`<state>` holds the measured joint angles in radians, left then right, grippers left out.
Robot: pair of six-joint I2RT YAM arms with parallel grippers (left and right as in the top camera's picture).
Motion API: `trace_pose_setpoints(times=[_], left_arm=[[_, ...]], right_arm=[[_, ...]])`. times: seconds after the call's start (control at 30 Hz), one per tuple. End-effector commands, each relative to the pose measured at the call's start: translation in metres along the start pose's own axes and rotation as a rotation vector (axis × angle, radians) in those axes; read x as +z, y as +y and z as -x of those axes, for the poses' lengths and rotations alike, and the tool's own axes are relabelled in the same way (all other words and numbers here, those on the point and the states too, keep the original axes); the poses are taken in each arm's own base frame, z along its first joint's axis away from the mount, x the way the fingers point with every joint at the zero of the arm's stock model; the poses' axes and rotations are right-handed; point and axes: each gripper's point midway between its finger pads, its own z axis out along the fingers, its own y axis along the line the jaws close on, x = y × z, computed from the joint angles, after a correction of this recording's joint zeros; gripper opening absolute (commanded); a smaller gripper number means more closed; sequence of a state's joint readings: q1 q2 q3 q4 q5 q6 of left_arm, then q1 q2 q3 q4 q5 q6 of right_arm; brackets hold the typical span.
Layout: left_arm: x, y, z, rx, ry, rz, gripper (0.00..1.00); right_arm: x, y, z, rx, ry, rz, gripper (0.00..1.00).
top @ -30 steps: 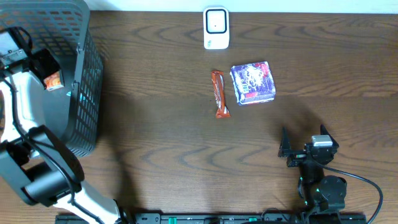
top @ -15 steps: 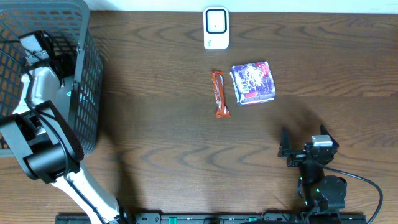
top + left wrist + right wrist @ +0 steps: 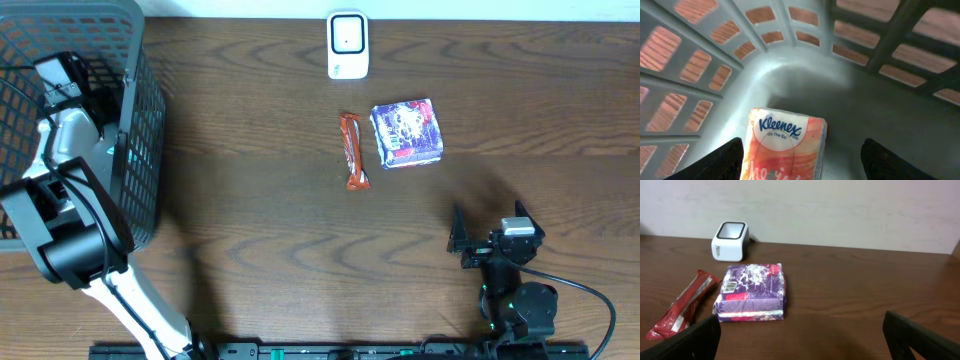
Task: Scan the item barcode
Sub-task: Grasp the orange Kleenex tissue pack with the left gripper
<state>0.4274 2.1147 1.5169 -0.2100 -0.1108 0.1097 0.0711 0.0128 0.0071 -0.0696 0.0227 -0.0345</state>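
Observation:
An orange and white Kleenex tissue pack (image 3: 785, 145) lies on the floor of the grey basket (image 3: 140, 150). My left gripper (image 3: 802, 160) hangs over it, open. The pack sits next to the left finger (image 3: 727, 160), and the right finger (image 3: 890, 160) stands well clear of it. From overhead the left gripper (image 3: 95, 100) reaches inside the basket and the arm hides the pack. The white barcode scanner (image 3: 347, 45) stands at the table's far edge. My right gripper (image 3: 490, 228) rests open near the front right, with nothing between its fingers.
A red snack bar (image 3: 350, 150) and a purple packet (image 3: 407, 132) lie side by side in front of the scanner. The basket's slatted walls (image 3: 715, 55) close in around the left gripper. The right wrist view shows the scanner (image 3: 730, 241), bar (image 3: 682, 305) and packet (image 3: 752, 291).
The left arm swung deeper into the basket and now covers the orange pack that showed from overhead. Its jaws have narrowed a little. The right arm has not moved.

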Motion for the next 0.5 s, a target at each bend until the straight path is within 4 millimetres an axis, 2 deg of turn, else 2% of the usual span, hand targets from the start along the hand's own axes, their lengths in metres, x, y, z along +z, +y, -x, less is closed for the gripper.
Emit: trace_pose_setpoints(times=[0.0, 0.13, 0.27, 0.3, 0.33, 0.43, 0.47], left_arm=[[0.013, 0.005, -0.012, 0.009, 0.037, 0.017, 0.75], [0.024, 0.004, -0.026, 0.015, 0.077, 0.023, 0.75], [0.029, 0.010, -0.033, 0.012, 0.095, 0.062, 0.75], [0.029, 0.010, -0.033, 0.013, 0.097, 0.064, 0.64], [0.028, 0.010, -0.034, 0.013, 0.100, 0.065, 0.47], [0.025, 0.011, -0.035, 0.015, 0.111, 0.068, 0.14], [0.022, 0.012, -0.035, 0.015, 0.114, 0.067, 0.08]], right_arm=[[0.000, -0.003, -0.001, -0.007, 0.004, -0.013, 0.99], [0.000, -0.003, -0.001, -0.007, 0.004, -0.013, 0.99], [0.000, -0.003, -0.001, -0.007, 0.004, -0.013, 0.99], [0.000, -0.003, -0.001, -0.007, 0.004, -0.013, 0.99], [0.000, -0.003, -0.001, -0.007, 0.004, -0.013, 0.99], [0.000, -0.003, -0.001, -0.007, 0.004, -0.013, 0.99], [0.000, -0.003, -0.001, -0.007, 0.004, -0.013, 0.99]])
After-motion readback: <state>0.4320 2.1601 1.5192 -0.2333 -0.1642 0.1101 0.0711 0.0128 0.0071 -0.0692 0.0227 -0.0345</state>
